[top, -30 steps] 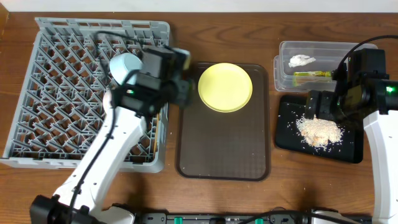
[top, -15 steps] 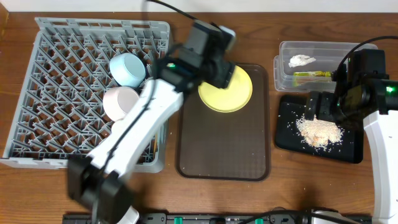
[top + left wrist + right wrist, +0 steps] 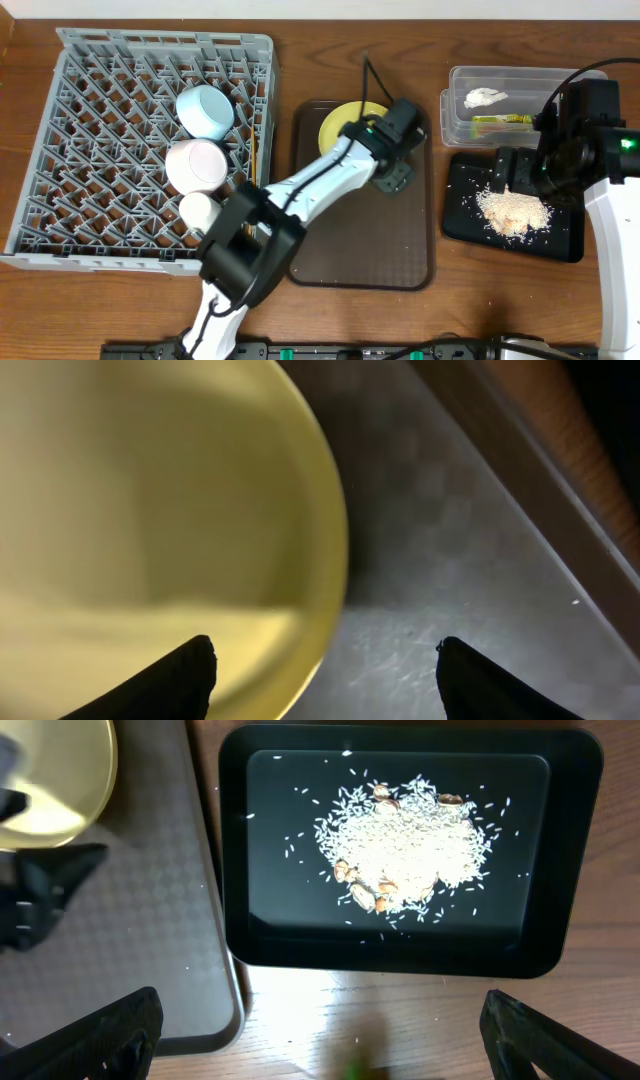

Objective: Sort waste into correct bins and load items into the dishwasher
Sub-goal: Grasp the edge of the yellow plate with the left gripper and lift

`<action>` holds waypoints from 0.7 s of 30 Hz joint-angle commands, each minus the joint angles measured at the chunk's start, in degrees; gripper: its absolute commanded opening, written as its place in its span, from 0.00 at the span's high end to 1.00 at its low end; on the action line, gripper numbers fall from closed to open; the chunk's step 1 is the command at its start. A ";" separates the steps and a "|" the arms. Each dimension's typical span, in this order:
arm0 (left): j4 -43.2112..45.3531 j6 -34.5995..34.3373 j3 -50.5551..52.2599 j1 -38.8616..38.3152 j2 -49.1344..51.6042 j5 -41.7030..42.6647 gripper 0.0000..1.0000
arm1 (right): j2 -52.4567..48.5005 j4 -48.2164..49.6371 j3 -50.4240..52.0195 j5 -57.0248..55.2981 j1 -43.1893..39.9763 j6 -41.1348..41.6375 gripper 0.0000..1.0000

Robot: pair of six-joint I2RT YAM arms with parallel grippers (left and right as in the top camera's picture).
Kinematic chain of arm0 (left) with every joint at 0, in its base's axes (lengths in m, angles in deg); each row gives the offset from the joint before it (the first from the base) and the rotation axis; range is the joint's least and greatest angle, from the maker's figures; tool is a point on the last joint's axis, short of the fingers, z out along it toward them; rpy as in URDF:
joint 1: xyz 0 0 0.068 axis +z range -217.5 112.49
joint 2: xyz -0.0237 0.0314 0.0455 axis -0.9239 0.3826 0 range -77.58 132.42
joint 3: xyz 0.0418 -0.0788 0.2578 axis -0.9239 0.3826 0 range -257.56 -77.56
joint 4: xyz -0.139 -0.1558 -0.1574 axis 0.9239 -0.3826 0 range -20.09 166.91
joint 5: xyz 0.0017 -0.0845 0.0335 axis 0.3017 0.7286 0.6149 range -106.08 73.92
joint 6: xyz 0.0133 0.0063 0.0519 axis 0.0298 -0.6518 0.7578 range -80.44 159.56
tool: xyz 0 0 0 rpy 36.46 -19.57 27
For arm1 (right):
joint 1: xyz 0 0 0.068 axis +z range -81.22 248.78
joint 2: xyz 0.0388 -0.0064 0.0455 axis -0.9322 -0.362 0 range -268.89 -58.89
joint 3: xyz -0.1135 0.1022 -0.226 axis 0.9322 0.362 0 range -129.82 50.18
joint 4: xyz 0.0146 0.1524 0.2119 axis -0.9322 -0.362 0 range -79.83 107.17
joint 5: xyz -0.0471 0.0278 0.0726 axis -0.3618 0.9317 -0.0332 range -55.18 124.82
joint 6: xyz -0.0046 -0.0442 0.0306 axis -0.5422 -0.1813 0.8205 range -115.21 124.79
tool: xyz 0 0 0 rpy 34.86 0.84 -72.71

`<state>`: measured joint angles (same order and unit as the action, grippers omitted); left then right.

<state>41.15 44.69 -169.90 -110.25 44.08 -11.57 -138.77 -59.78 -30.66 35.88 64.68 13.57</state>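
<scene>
Since a second ago, my left gripper (image 3: 325,670) has swung from the dish rack (image 3: 100,150) to the yellow plate (image 3: 343,124) on the serving tray (image 3: 360,240), hiding half of it overhead. Its fingers (image 3: 190,680) are spread astride the plate's rim; contact is unclear. My right gripper (image 3: 320,1030) hangs spread above rice crumbs (image 3: 410,860) on the black tray (image 3: 240,840).

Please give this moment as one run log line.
left gripper: open over yellow plate rim | right gripper: open by black tray with rice | dish rack: holds light-blue bowl, pale-pink bowl, cup
</scene>
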 commanded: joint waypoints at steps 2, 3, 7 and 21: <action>0.52 1.97 -0.04 -1.11 2.43 -4.96 0.28 | 0.07 -0.13 -0.74 -0.17 -0.02 0.42 0.01; 0.55 1.97 -0.02 -1.25 2.80 -5.73 0.28 | 0.07 -0.13 -0.74 -0.17 -0.02 0.42 0.01; 1.16 1.97 0.13 -1.33 4.57 -9.27 0.28 | 0.07 -0.17 -0.74 -0.17 -0.02 0.42 0.01; -0.83 1.95 0.55 -1.40 6.82 -10.62 0.72 | 0.07 -0.20 -0.74 -0.17 -0.02 0.39 0.01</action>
<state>41.15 45.98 -169.90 -111.60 48.46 -20.99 -138.77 -59.91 -30.66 35.88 64.68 13.57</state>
